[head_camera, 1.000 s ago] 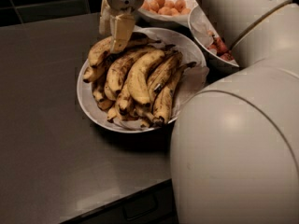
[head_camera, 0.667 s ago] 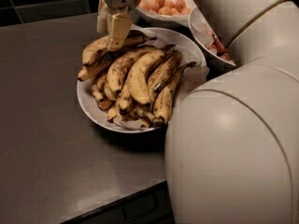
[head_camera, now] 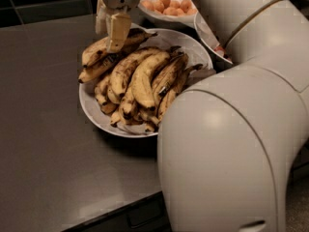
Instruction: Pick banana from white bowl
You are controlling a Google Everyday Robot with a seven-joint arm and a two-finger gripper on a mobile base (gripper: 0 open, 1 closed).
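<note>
The white bowl (head_camera: 90, 102) sits on the dark counter, heaped with several brown-speckled bananas. My gripper (head_camera: 109, 33) comes down from the top over the bowl's far left side. Its pale fingers (head_camera: 118, 31) are open over the banana (head_camera: 99, 51), a long speckled one joined at its dark stem to a similar one (head_camera: 99, 69) just below. This pair sits at the top left of the heap and sticks out over the bowl's left rim. A plumper, brighter banana (head_camera: 143, 79) lies in the middle of the heap.
A white bowl of orange fruit (head_camera: 166, 6) stands behind the banana bowl. A bowl with red fruit (head_camera: 218, 49) is at the right, mostly hidden by my large white arm (head_camera: 231, 144), which fills the right side. The dark counter (head_camera: 43, 144) extends left and front.
My gripper has shifted slightly left, and the joined pair of speckled bananas has moved with it, out over the bowl's left rim.
</note>
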